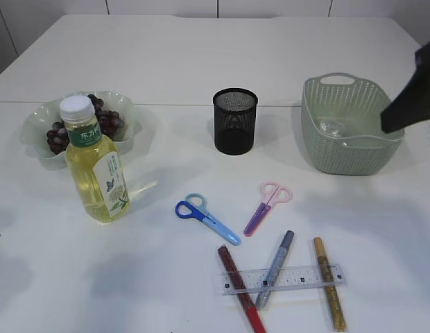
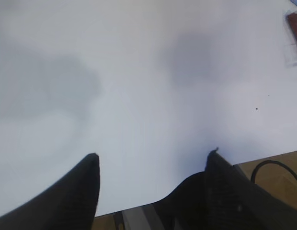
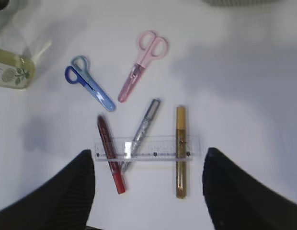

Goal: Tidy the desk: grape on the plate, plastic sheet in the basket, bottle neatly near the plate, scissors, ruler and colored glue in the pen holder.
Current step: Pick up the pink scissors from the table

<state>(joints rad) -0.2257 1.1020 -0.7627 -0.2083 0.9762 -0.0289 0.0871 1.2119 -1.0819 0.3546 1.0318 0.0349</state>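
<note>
I read the exterior view first; the table (image 1: 201, 55) is white and fills the frame. At left, the plate (image 1: 35, 128) carries the grape (image 1: 107, 123) cluster; the bottle (image 1: 96, 163) stands upright just in front of it, partly covering it. The pen holder (image 1: 235, 120), black mesh, stands at centre, upper half; the basket (image 1: 347, 125), pale green, sits at right, with something clear inside that may be the plastic sheet; I cannot tell for certain.

In the lower centre lie the blue scissors (image 1: 207, 217) and the pink scissors (image 1: 267, 207), apart from each other; below them the ruler (image 1: 281, 279), transparent, lies across three colored glue sticks: red glue (image 1: 241, 290), silver glue (image 1: 275, 268), gold glue (image 1: 329, 283).

In the right wrist view, the right gripper (image 3: 148, 191) hangs above that group; its fingers (image 3: 67, 191) stand wide and hold nothing; the ruler sits between them in the lower middle of the frame.

In the left wrist view, the left gripper (image 2: 153, 184) hangs over bare table near its edge; fingers wide, nothing between them; a red glue tip shows at upper right.
</note>
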